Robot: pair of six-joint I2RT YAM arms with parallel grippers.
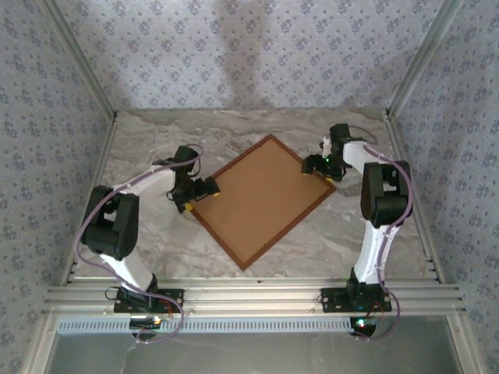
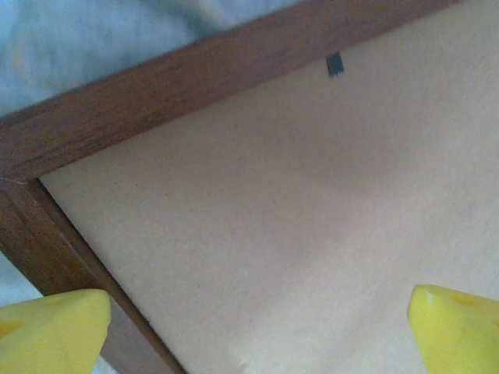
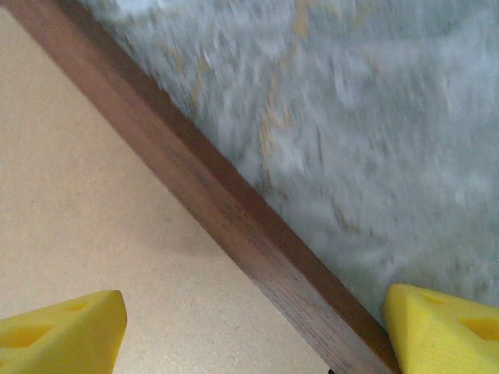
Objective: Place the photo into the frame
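Looked down on a marbled grey tabletop [image 1: 312, 241], boxed on three sides by wallpaper [image 1: 249, 54] in a pale floral print, with aluminium rails [image 1: 249, 296] along the near edge. Found the frame [image 1: 288, 226] flat at the middle, turned diagonally to the arms, back side up, with the plain brown backing board [image 1: 261, 199] seated inside the reddish bars. Took that diagonal lie as useful: gave each arm a corner of its own within easy reach.

Found the left claw [image 2: 253, 331] low over the frame's left corner, yellow fingertips [image 2: 51, 327] spread wide, one at the outer side of the corner bar and the other over the board, clamped on nothing. Found the right claw [image 3: 251, 331] near the opposite, right-hand corner, tips likewise apart and astride the bar, one over board and one over bare marble (could not tell whether either pad touched the wood). Read both poses as steadying or squaring the frame at two ends rather than lifting it.

Noticed a small dark tab [image 2: 335, 64] on the board just inside the bar, probably a retaining clip. Judged the photo to be under the board already, though hidden and so unconfirmed. Reckoned the job near its end, with securing the board perhaps left to do.
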